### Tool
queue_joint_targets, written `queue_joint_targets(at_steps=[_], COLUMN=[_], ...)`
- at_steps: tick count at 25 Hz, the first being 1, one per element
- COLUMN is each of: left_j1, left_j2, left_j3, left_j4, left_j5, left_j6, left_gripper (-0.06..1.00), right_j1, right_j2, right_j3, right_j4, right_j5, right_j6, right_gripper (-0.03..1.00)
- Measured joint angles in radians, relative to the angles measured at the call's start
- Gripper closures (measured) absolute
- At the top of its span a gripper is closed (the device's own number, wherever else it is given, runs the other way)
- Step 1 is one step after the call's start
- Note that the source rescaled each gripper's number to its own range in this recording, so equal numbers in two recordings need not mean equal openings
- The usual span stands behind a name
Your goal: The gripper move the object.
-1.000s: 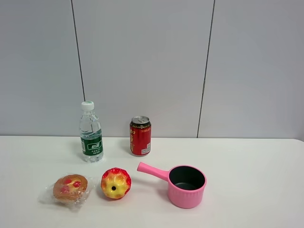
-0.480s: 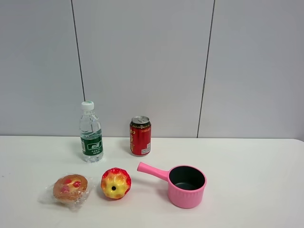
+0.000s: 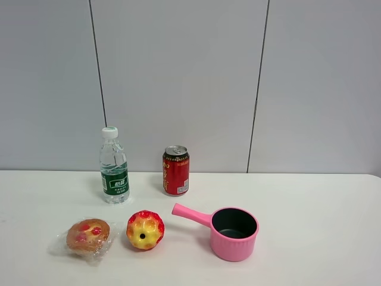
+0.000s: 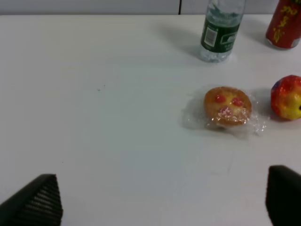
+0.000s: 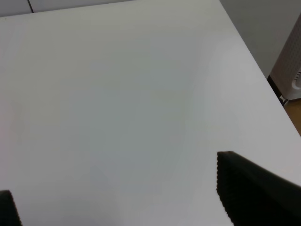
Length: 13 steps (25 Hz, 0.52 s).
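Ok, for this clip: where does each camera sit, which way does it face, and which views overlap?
Exterior high: off the arms, facing the wall across the table; shows bun, ball, bottle, can, pot; no robot parts.
Left wrist: on the left arm, looking down and forward over the table at the bun; open left tool fingertips at the frame edge.
Right wrist: on the right arm, looking down at bare tabletop by its edge; open right tool fingertips show.
Shared: exterior and left wrist both see bun, ball, bottle, can.
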<state>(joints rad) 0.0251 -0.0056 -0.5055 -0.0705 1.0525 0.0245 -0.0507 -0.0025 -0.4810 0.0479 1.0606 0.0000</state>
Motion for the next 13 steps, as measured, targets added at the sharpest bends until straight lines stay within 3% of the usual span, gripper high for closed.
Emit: queue_joint_targets(at_steps=[13], left_j1=[0.0], left_j2=[0.0], left_j3=[0.0], left_j4=[0.0], left_j5=[0.0], left_j6=[0.0], left_gripper=[-0.06], right_j1=[0.0], right_j2=[0.0], right_j3=[0.0], right_j4=[0.0], right_j5=[0.0], right_j6=[0.0], right_gripper=[0.35])
